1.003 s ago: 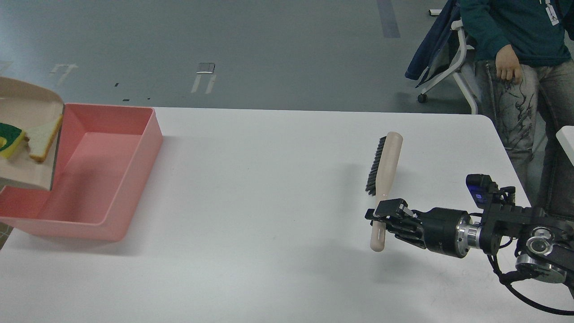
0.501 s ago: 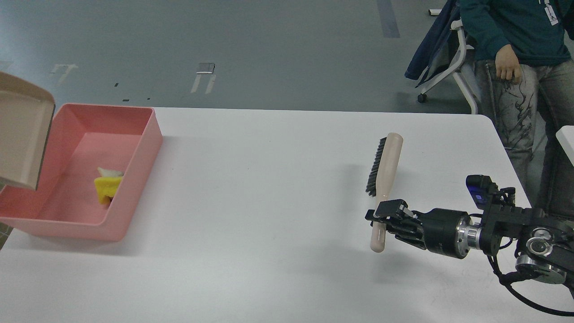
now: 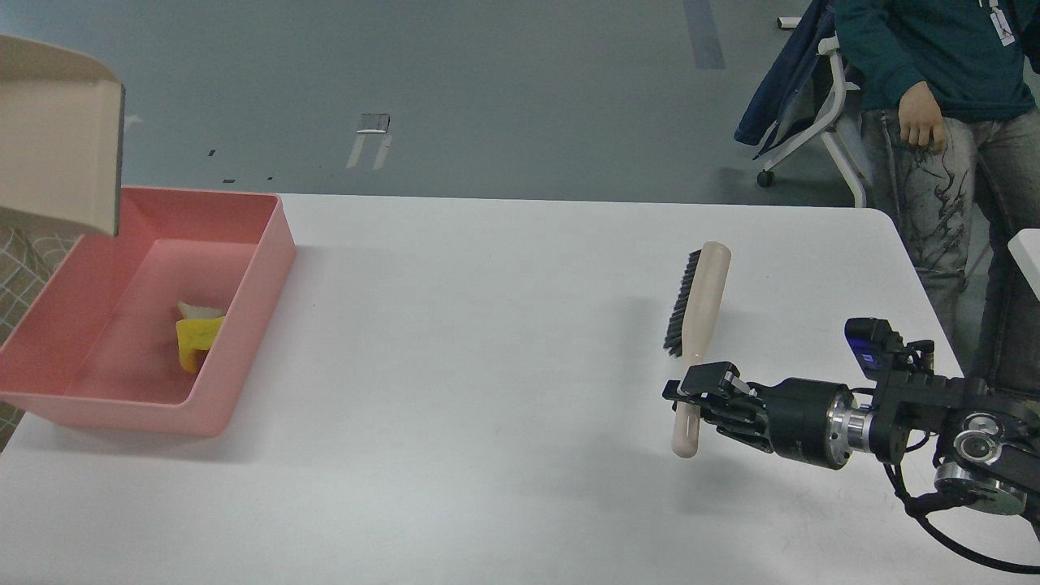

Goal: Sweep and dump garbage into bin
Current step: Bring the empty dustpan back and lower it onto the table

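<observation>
Dustpan (image 3: 57, 138) lifted higher since half second ago, now clear above far-left corner of bin (image 3: 244, 325); left gripper out of view, finger state unknown. Garbage (image 3: 197, 335) lies inside bin, near its right wall: yellow sponge, white bread edge behind. Dump looks done. Right gripper (image 3: 700, 392) clamped on brush (image 3: 697, 325) handle, brush off table (image 3: 487, 366). Left: set tools down.
</observation>
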{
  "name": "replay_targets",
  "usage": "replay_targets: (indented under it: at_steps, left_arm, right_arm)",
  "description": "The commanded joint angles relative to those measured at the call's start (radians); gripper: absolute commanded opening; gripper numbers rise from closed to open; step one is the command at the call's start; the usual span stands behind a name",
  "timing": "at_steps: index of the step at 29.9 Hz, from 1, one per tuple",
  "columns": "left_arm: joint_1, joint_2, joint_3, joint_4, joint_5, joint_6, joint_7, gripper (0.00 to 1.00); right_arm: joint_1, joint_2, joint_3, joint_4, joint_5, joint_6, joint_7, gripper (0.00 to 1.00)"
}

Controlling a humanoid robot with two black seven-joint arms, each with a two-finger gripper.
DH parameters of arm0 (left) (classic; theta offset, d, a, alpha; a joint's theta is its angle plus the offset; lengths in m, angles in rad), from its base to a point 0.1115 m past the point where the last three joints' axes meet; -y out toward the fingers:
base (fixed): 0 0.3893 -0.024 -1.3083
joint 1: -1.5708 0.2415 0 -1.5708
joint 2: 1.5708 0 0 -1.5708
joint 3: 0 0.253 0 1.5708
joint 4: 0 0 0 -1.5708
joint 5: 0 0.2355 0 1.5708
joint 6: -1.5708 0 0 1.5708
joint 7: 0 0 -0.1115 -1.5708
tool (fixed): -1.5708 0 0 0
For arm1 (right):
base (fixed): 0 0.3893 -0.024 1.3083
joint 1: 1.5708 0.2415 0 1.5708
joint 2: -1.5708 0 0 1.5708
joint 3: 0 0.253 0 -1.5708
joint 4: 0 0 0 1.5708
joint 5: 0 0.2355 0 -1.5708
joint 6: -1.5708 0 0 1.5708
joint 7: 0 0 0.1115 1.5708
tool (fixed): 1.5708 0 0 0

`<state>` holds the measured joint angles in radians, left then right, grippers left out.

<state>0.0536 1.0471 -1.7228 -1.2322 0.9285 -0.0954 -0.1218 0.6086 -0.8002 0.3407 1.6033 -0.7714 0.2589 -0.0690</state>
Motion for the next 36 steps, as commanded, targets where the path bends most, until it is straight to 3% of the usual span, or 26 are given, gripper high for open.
replay_targets:
  at_steps: [1,6,16,22,36]
  left_arm:
    - [-0.044,-0.062,0.046,-0.079,0.003,0.002,0.024,0.00]
    - [-0.173,-0.186,0.242,-0.174,0.041,0.057,0.034,0.00]
    - [-0.314,-0.487,0.523,-0.170,0.228,0.155,0.039,0.00]
    - [-0.319,-0.596,0.606,-0.164,0.276,0.213,0.039,0.00]
    - [-0.305,-0.674,0.669,-0.151,0.276,0.276,0.041,0.00]
  right_arm:
    - [-0.001,-0.016,0.000,0.000,0.000,0.003,0.000,0.00]
    - [-0.001,-0.039,0.000,0.000,-0.002,0.005,0.002,0.00]
    - [-0.001,-0.066,0.001,0.000,-0.022,0.003,0.002,0.00]
    - [0.000,-0.066,0.003,0.001,-0.023,0.002,0.002,0.00]
    - [-0.001,-0.068,0.001,0.004,-0.025,0.002,0.002,0.00]
